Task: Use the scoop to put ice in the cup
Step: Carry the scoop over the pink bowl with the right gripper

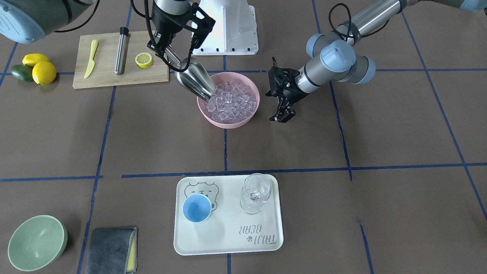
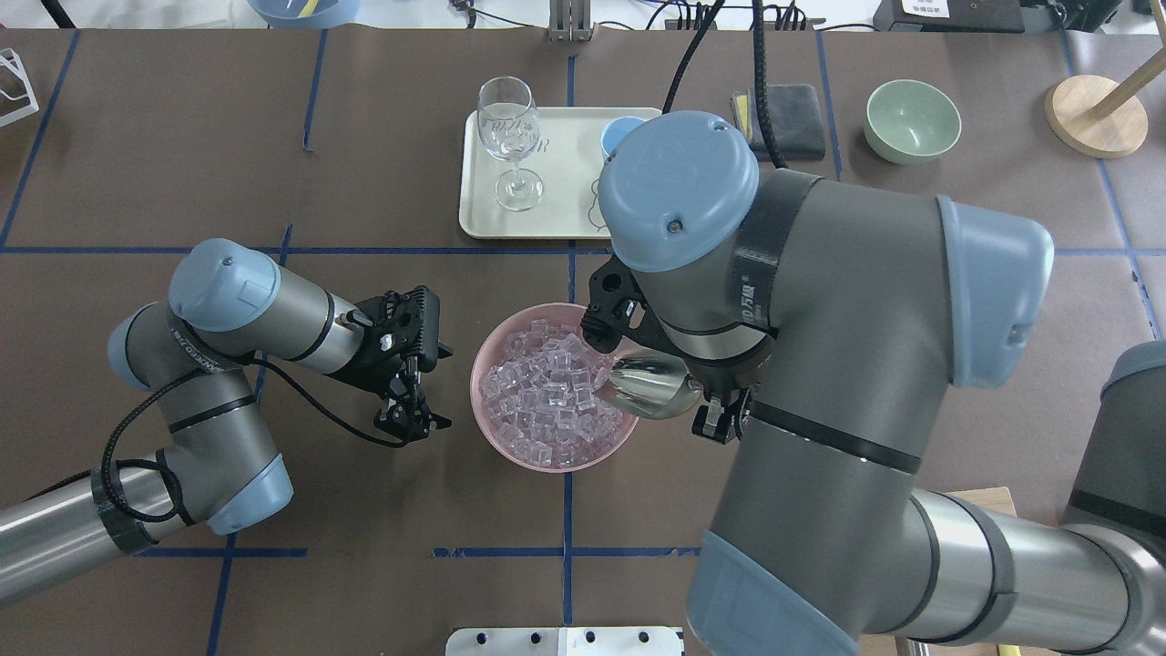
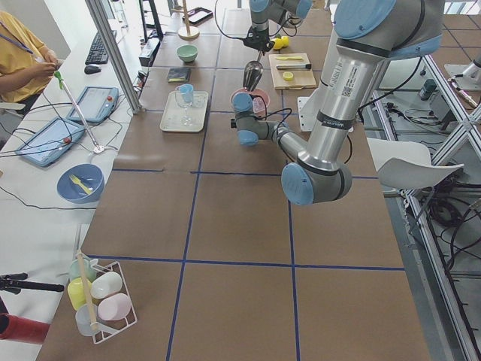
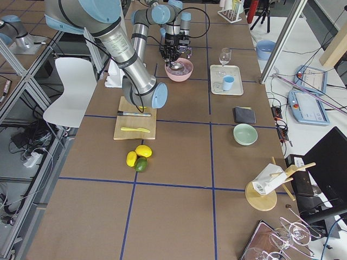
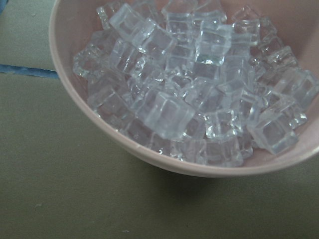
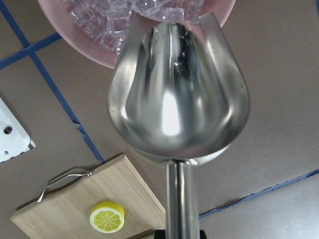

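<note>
So the right tool (image 1: 166,48) was clamped on the thin handle of the one scoop (image 1: 196,82), whose mouth was tipped down into the ice (image 1: 232,101), a heap of clear cubes too many to count, in the single pink bowl (image 1: 228,125). The left tool (image 2: 437,387) hung just beside that bowl on its other side, jaws wide apart with nothing in them. The one light-blue cup (image 1: 196,208) sat well away from the bowl, past its far side from the robot, on one cream tray (image 1: 228,243) next to one stemmed glass (image 1: 257,192).
</note>
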{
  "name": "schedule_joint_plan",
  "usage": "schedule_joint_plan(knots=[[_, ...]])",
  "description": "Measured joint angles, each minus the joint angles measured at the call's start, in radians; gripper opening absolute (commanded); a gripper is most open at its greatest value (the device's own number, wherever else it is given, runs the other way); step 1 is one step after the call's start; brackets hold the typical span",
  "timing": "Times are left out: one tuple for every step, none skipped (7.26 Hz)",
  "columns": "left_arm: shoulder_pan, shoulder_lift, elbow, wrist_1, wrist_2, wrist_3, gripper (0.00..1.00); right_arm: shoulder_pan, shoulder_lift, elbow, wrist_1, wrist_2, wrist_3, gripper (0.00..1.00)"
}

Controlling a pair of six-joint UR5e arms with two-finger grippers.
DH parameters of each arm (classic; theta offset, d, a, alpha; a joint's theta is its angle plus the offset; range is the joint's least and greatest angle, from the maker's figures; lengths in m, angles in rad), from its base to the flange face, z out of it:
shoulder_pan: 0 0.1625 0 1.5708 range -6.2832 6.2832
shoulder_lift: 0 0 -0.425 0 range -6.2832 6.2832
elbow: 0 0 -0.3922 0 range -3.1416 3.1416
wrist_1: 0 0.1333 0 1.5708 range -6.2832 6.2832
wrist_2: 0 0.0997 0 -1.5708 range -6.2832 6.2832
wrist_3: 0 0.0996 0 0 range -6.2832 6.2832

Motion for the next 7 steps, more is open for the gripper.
schedule_joint_plan(knots=[[0.002,0.000,0.001,0.000,0.000,-0.001,1.00,0.000,0.046,-0.043,-0.038,0.000,-0.022,0.00],[0.003,0.000,0.002,0.000,0.000,-0.001,1.00,0.000,0.088,-0.087,-0.067,-0.004,-0.039,0.00],[0.004,0.000,0.002,-0.001,0.000,-0.001,1.00,0.000,0.120,-0.124,-0.092,-0.019,-0.053,0.00],[0.004,0.000,0.002,-0.001,0.000,-0.001,1.00,0.000,0.149,-0.156,-0.118,-0.039,-0.066,0.00],[0.004,0.001,0.001,-0.002,0.000,-0.001,1.00,-0.002,0.179,-0.196,-0.138,-0.057,-0.082,0.00],[0.004,0.001,0.001,-0.002,0.000,-0.001,1.00,-0.005,0.201,-0.233,-0.151,-0.073,-0.095,0.00],[0.003,0.001,0.000,-0.003,0.000,-0.001,1.00,-0.010,0.209,-0.257,-0.156,-0.087,-0.102,0.00]])
